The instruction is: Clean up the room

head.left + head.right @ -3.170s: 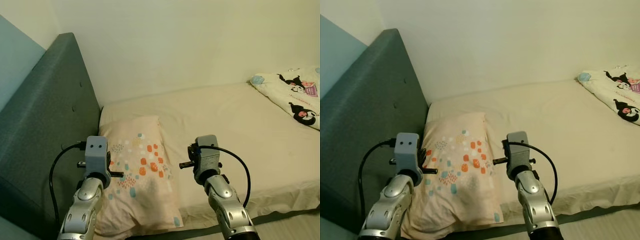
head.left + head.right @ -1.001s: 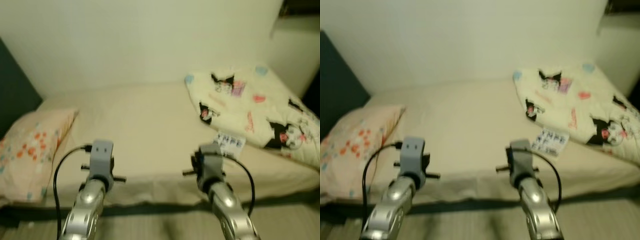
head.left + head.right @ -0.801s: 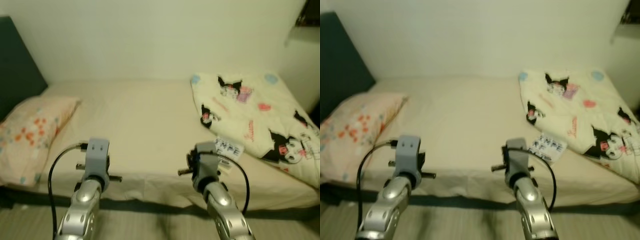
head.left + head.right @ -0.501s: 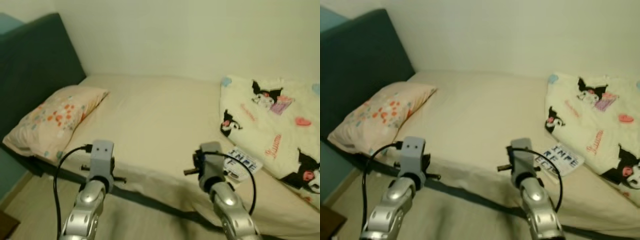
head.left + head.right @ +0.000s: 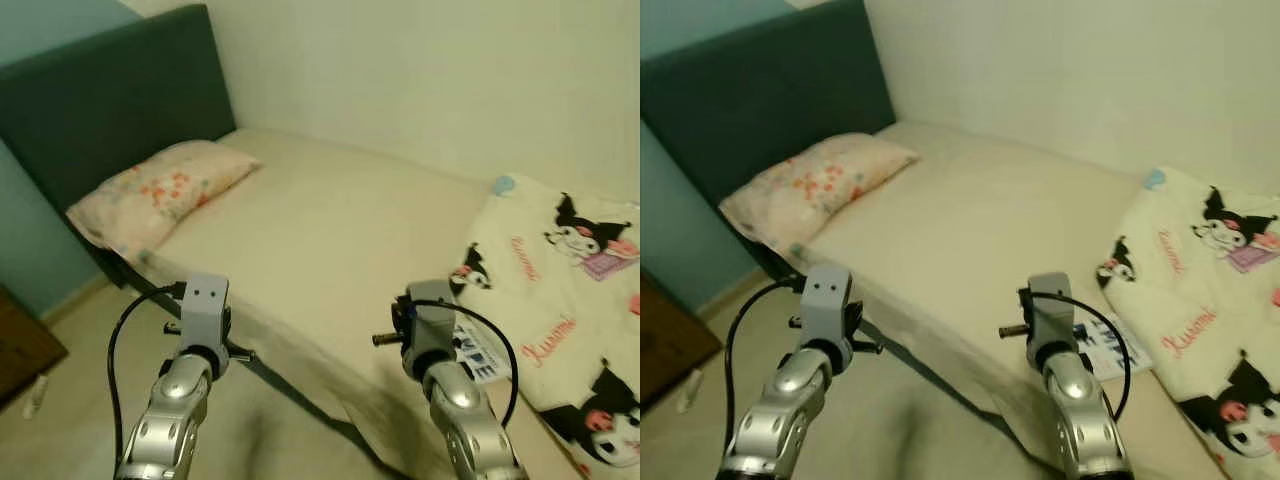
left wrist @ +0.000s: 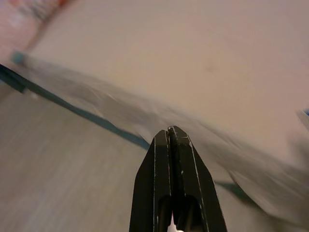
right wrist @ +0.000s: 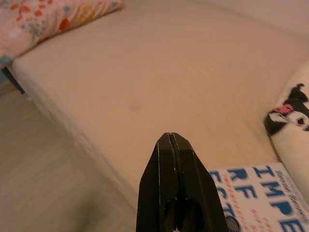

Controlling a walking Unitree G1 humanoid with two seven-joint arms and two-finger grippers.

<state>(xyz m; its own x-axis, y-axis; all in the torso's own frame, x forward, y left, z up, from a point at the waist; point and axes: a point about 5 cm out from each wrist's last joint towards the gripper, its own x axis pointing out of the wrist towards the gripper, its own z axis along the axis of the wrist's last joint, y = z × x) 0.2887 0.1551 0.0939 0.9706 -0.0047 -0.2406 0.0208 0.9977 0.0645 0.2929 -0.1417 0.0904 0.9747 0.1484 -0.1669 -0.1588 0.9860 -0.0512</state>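
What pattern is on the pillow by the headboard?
The pillow is pale peach with orange and teal spots, clearest in the right eye view.

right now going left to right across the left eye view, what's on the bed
pillow → bare sheet → book → cartoon blanket

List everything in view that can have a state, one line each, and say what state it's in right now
Left gripper: shut, empty, held over the floor by the bed edge.
Right gripper: shut, empty, above the mattress edge.
Pillow: lying flat at the headboard end.
Cartoon blanket: laid out flat at the far end of the bed.
Book: closed, lying flat on the mattress beside the blanket.
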